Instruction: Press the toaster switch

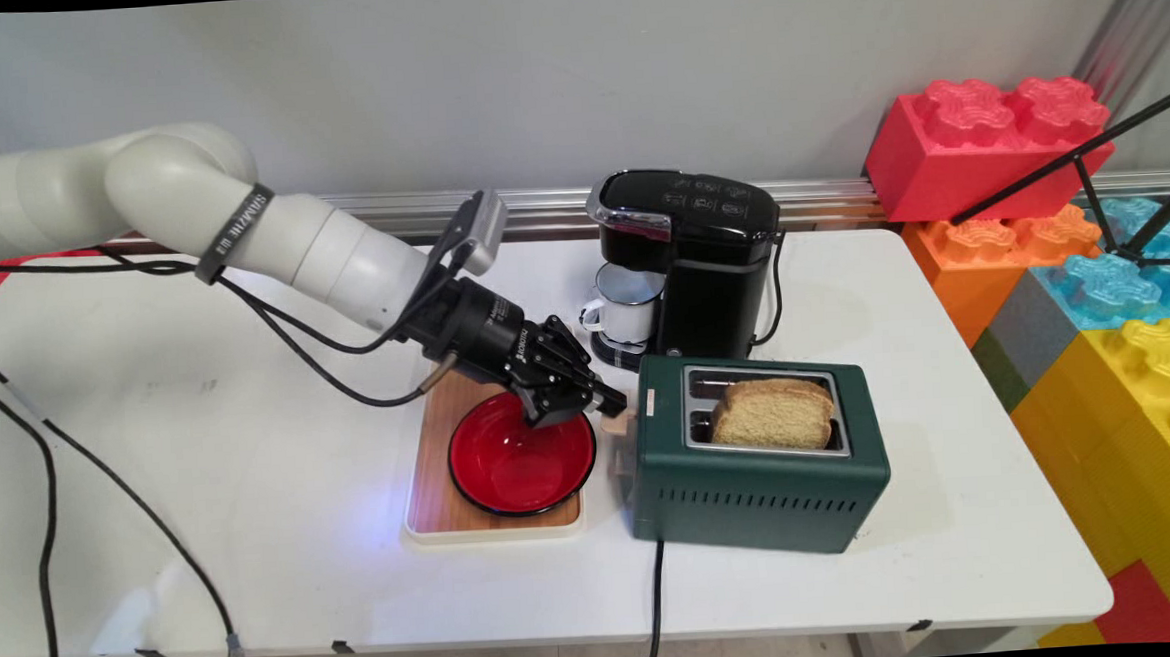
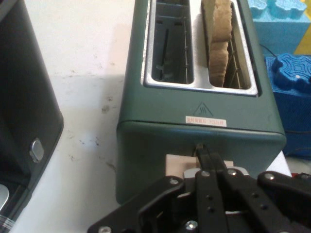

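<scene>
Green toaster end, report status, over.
Black two-finger gripper shut, on the cream lever of the green toaster. Bread slice up in near slot. Red bowl below the hand.

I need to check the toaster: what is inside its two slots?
The toaster holds a bread slice in one slot; the other slot shows only bare metal. The bread's lower part is hidden.
</scene>
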Controlling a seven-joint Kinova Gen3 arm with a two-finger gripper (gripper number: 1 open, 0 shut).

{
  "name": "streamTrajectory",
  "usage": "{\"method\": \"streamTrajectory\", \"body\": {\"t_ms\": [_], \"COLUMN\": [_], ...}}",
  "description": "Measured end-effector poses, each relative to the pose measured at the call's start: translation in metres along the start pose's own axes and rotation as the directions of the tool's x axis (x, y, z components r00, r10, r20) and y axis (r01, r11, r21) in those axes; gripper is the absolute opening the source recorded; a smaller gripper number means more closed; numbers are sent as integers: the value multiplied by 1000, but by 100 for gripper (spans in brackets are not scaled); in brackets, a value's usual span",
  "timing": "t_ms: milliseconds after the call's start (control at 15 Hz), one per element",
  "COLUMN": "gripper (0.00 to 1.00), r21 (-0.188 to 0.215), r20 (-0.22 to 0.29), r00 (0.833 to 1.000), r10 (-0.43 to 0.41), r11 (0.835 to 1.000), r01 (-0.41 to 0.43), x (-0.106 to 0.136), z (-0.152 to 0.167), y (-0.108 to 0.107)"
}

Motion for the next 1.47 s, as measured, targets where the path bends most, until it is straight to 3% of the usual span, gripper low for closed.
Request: {"method": "streamTrajectory", "body": {"t_ms": [1467], "gripper": [0], "r21": [-13], "r20": [126], "r00": [992], "r10": [-5], "r11": [1000], "r01": [7], "x": [1], "z": [24], "y": [-8]}}
